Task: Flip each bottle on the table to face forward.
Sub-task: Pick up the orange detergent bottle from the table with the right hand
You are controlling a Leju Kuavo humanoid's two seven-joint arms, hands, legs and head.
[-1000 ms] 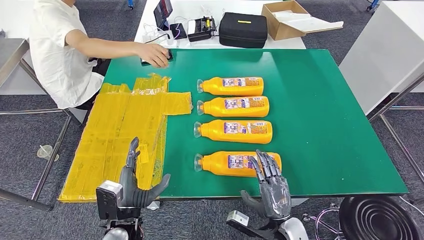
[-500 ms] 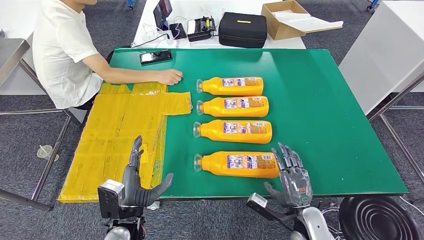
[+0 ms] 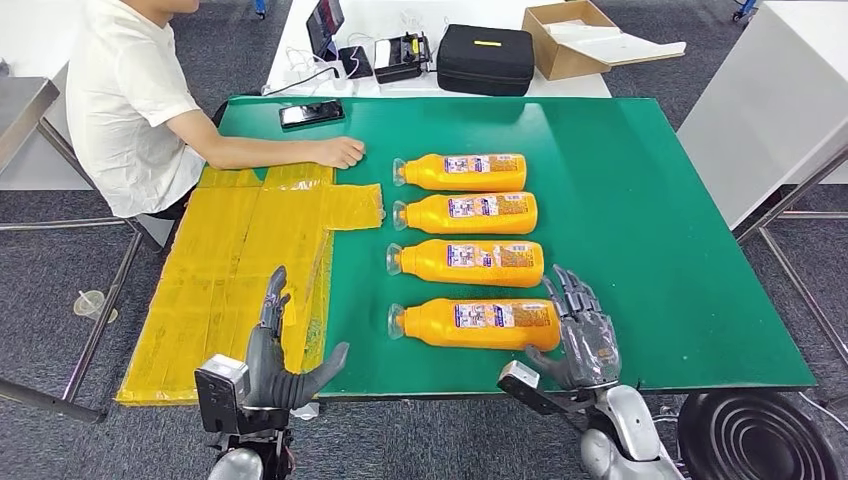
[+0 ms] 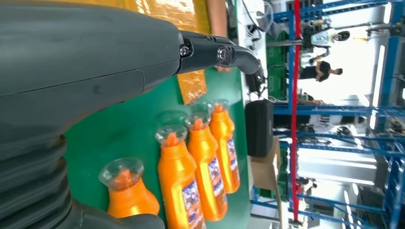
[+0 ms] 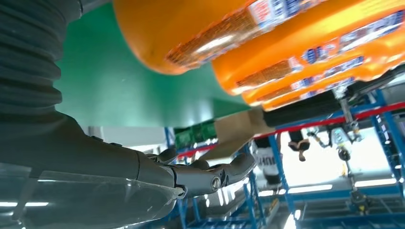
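Note:
Several orange bottles lie on their sides in a column on the green table (image 3: 650, 250), clear caps to the left and labels up. The nearest bottle (image 3: 475, 324) lies close to the front edge. My right hand (image 3: 583, 335) stands open right beside that bottle's base end, fingers spread, thumb close under the base; I cannot tell whether it touches. The right wrist view looks along the bottle's base (image 5: 200, 33) past my fingers (image 5: 191, 176). My left hand (image 3: 275, 360) is open over the yellow sheet (image 3: 240, 270), apart from the bottles (image 4: 184, 186).
A person sits at the table's left, a hand (image 3: 340, 152) resting by the farthest bottle (image 3: 462, 171). A phone (image 3: 312, 113) lies at the far left corner. Behind the table are a black case (image 3: 487, 59) and a cardboard box (image 3: 580, 35). A black stool (image 3: 755, 435) stands at the lower right.
My right hand has moved off the nearest bottle to the right, then forward beside its base. The person's hand left the phone and came to rest near the farthest bottle.

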